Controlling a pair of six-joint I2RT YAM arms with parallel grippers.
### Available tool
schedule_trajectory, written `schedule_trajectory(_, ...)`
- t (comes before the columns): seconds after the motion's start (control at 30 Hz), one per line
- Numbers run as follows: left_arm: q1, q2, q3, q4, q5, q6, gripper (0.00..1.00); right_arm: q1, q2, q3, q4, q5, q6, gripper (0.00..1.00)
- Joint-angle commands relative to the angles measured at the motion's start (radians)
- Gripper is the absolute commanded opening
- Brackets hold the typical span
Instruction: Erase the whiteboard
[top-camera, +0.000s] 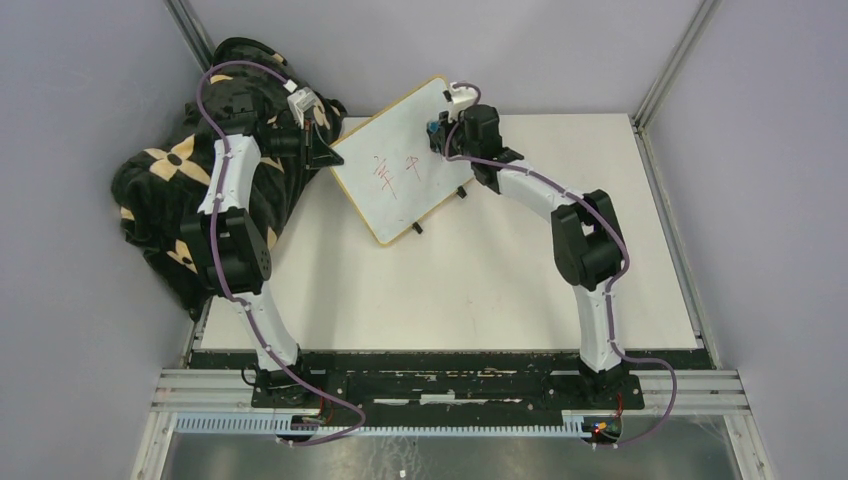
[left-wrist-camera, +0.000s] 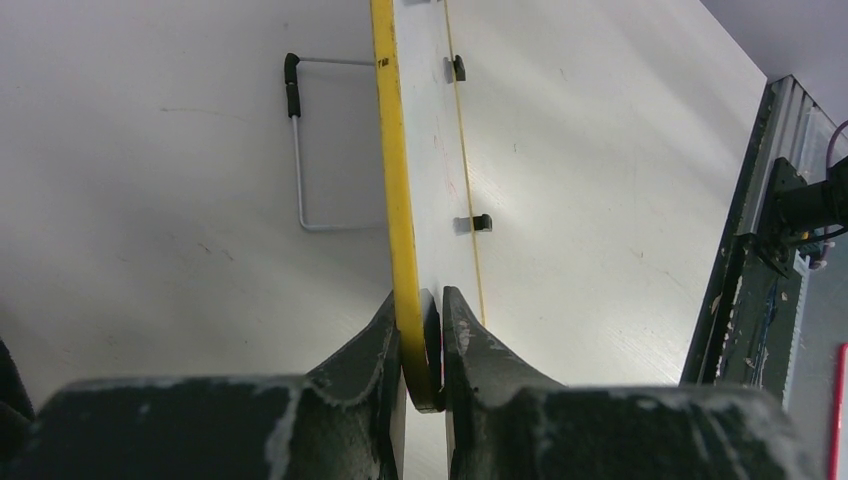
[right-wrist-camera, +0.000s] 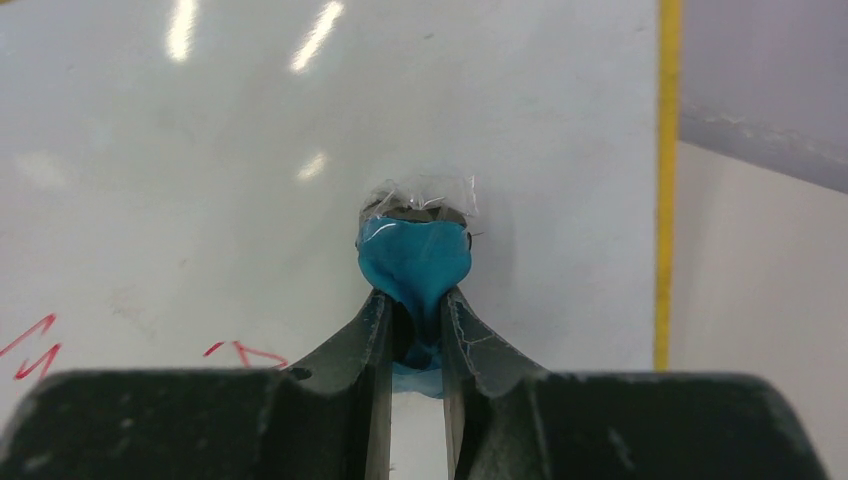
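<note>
while left tool (left-wrist-camera: 420, 300) clamps whiteboard (top-camera: 405, 150) edge, right tool (right-wrist-camera: 416, 295) pinches blue eraser (right-wrist-camera: 413, 255), face hidden.

Grey walls (top-camera: 60, 100), white tabletop (top-camera: 450, 290), aluminium corner posts (top-camera: 188, 28).

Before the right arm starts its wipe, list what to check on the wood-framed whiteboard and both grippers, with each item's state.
1. The left gripper is clamped on the edge of the small wood-framed whiteboard: ok.
2. The right gripper holds the blue soft eraser wad: ok.
3. Eraser tip is pressing the board face: cannot tell.
4. Eraser is over the red handwritten marks: not ok, they lie off to its side.
5. Marks wiped: not ok, plainly visible.
</note>
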Motion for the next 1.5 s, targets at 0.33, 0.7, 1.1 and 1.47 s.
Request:
schedule_trajectory(0.33, -0.023, 0.021, -0.003, -0.013, 0.011, 0.162, 0.03, 0.166, -0.047, -0.045, 0.080, -0.066, 0.021, 0.01)
schedule_trajectory(0.7, -0.024, 0.019, -0.007, -0.014, 0.004, 0.159, 0.03, 0.071, -0.032, -0.076, 0.054, 0.065, -0.008, 0.01)
schedule_trajectory(1.1, -0.023, 0.023, -0.003, -0.013, -0.003, 0.151, 0.03, -0.041, -0.014, -0.077, 0.062, 0.054, 0.036, 0.01)
schedule_trajectory(1.47, -0.028, 0.027, 0.000, -0.013, -0.005, 0.144, 0.03, 0.086, -0.044, -0.124, 0.091, 0.003, 0.027, 0.01)
